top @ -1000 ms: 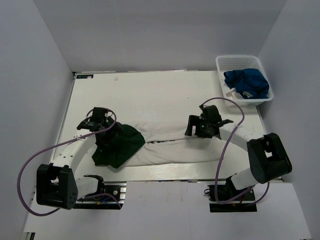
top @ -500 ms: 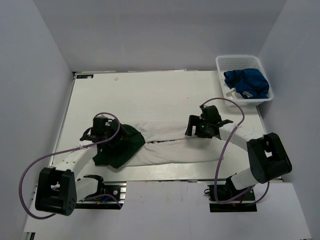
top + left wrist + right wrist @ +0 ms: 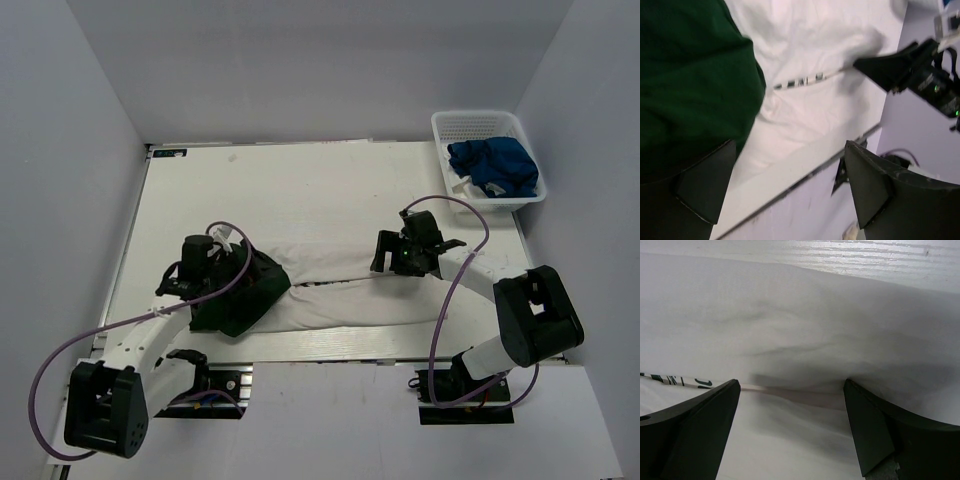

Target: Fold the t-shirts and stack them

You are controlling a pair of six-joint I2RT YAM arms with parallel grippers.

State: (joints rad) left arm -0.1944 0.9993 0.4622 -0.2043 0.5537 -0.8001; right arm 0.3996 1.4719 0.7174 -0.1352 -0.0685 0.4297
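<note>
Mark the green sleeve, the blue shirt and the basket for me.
green sleeve (image 3: 262, 287): top view, right half of the dark cloth.
blue shirt (image 3: 495, 165): top view, middle of the crumpled bundle.
basket (image 3: 475, 127): top view, far mesh wall.

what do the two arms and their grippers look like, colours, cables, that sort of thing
The left arm and right arm match: white tube links, chunky black joint housings, and a thin purple cable looping loosely along each. The left gripper and right gripper are black, each with two broad wedge-shaped fingers. No markings are readable.
</note>
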